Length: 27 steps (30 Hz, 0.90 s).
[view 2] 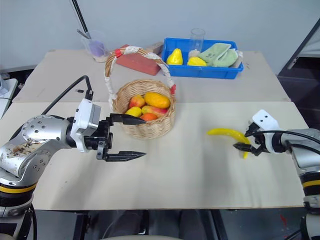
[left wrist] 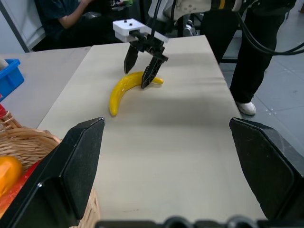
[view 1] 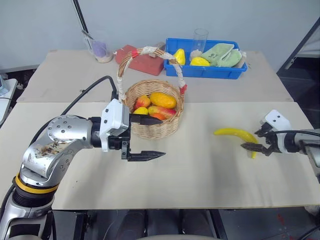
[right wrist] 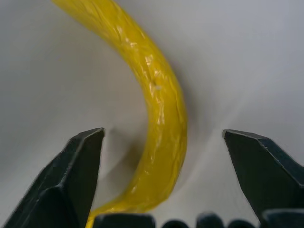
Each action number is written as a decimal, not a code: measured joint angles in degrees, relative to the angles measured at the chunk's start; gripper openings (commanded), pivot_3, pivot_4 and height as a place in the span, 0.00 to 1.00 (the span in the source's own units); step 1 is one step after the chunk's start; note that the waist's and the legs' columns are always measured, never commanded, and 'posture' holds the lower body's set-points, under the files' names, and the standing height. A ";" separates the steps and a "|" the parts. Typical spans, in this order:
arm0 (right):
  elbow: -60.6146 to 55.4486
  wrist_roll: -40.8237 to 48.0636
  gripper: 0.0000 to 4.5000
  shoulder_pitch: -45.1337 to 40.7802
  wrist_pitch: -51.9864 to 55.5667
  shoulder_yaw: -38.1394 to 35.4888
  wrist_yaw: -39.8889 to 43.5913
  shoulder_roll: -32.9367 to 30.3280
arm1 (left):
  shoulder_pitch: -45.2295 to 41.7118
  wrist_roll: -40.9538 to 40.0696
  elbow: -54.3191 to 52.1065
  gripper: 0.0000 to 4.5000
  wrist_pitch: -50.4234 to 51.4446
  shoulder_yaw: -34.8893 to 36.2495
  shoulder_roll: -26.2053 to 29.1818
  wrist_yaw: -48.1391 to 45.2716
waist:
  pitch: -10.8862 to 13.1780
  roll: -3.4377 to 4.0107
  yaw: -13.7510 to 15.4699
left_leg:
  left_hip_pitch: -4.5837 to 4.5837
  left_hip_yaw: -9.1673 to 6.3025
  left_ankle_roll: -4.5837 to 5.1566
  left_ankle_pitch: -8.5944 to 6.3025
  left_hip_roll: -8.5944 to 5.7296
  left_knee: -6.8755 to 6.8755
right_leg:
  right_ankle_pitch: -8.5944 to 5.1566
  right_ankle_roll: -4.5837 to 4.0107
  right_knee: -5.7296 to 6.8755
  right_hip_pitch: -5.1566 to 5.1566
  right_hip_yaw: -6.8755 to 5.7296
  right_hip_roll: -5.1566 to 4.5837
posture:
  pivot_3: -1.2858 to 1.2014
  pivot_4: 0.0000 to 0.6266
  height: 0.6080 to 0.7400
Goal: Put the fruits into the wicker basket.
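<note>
The wicker basket (view 1: 152, 127) stands at mid-table and holds several fruits. One is a round orange one (view 2: 149, 116), another a larger yellow-orange one (view 1: 163, 100). My left gripper (view 1: 161, 137) hangs open and empty just in front of the basket, pointing right. The yellow banana (view 1: 235, 133) lies flat on the table to the right. My right gripper (view 1: 252, 140) is open at the banana's near end. Its fingers (right wrist: 80, 166) stand on either side of the banana (right wrist: 161, 109) without touching it.
A blue bin (view 1: 205, 71) at the back holds yellow fruits, a green cloth and a glass. A red block (view 1: 145, 62) and a plastic cup (view 1: 101, 47) stand behind the basket. A person (left wrist: 61, 14) sits beyond the table's right end.
</note>
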 measured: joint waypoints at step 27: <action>-36.38 17.94 0.12 -17.26 25.58 -0.45 -11.23 23.90 | 26.96 -4.12 -3.90 1.00 -2.23 26.89 -0.85 10.24 | 0.01 0.05 -0.74 | 0.01 -0.24 0.01 -0.05 0.19 -0.07 | 0.00 -0.12 0.10 -0.11 -0.02 0.00 | 0.52 0.24 1.00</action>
